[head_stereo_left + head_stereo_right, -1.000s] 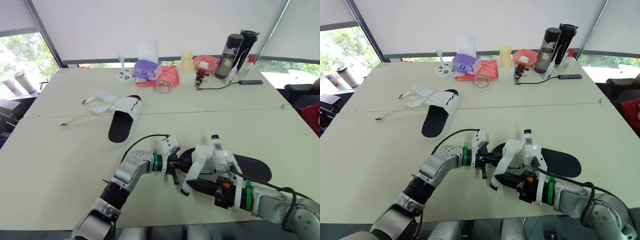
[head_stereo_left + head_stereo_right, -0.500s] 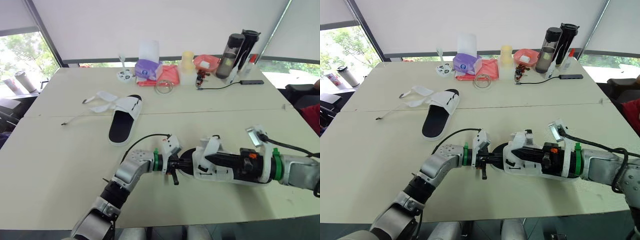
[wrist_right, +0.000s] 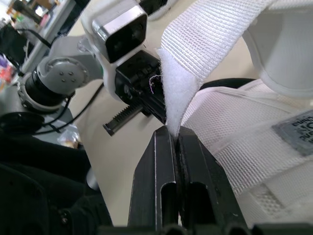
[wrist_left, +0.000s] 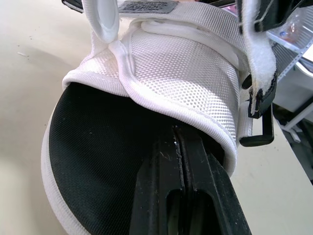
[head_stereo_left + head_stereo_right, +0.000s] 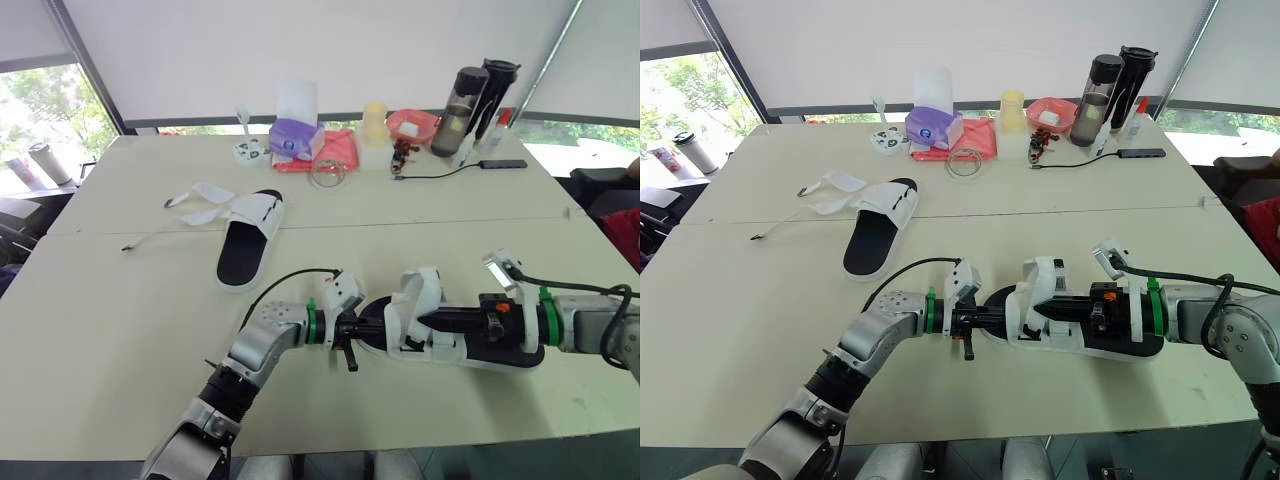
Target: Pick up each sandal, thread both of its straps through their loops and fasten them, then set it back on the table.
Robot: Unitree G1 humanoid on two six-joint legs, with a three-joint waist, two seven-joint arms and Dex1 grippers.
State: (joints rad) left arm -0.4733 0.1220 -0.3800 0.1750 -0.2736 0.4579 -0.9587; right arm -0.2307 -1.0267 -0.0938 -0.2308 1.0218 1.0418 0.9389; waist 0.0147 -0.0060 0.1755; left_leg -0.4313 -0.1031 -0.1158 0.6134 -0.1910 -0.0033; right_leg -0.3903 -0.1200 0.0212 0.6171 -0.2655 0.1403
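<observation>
Sandal (image 5: pixel 398 338) lies near the bench's (image 5: pixel 120 330) front edge; my right claw (image 3: pixel 175 134) pinches its strap (image 3: pixel 195 58), left claw (image 4: pixel 180 142) together, tips under the upper (image 4: pixel 181 73).

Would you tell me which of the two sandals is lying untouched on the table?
The far sandal, on the robot's left, straps splayed loose; the near sandal has the right gripper pinching its strap.

White sandal (image 5: pixel 248 238), bottles (image 5: pixel 462 98) and cable (image 5: pixel 440 172) lie on the table (image 5: pixel 120 320).
</observation>
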